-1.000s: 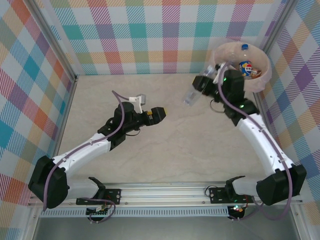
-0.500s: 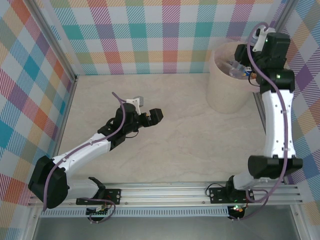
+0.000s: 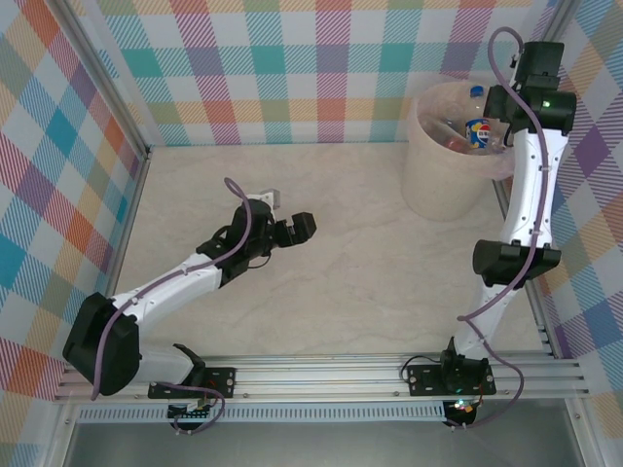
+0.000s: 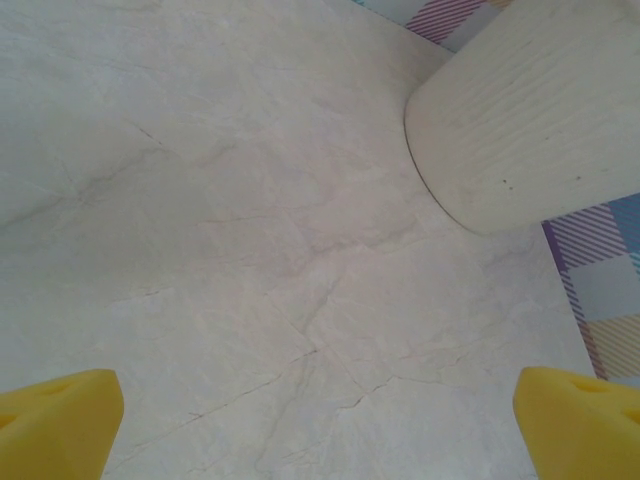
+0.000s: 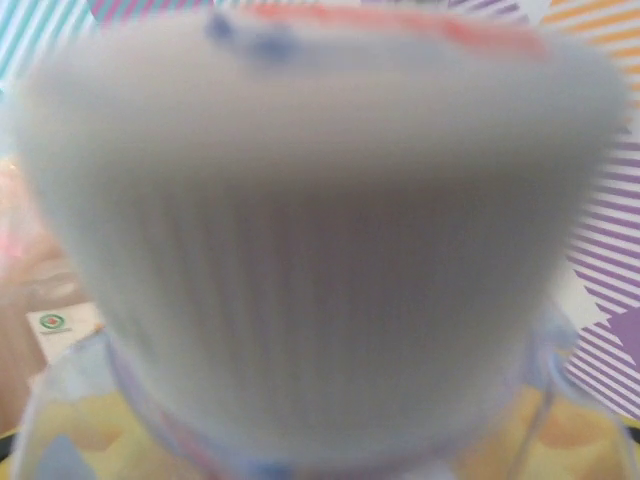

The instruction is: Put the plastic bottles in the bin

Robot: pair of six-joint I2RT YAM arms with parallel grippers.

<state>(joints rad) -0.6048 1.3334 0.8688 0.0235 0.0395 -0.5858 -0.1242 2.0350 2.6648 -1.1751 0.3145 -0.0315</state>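
The round, finely ribbed cream bin (image 3: 443, 185) stands far right, with clear plastic bottles (image 3: 476, 128) lying inside. The left gripper (image 4: 320, 425) gapes wide and empty over the marbled table (image 4: 200, 200). A ridged white cap (image 5: 310, 230) sits against the right gripper (image 3: 504, 105) (whether it is gripped, I cannot tell).

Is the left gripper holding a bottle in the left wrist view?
No: the left gripper is open, with bare table between its yellow fingertips.

A white ribbed cap (image 5: 320, 230) is blurred at the right wrist; the bin (image 4: 530, 110) is cut off at two o'clock in the left wrist view.
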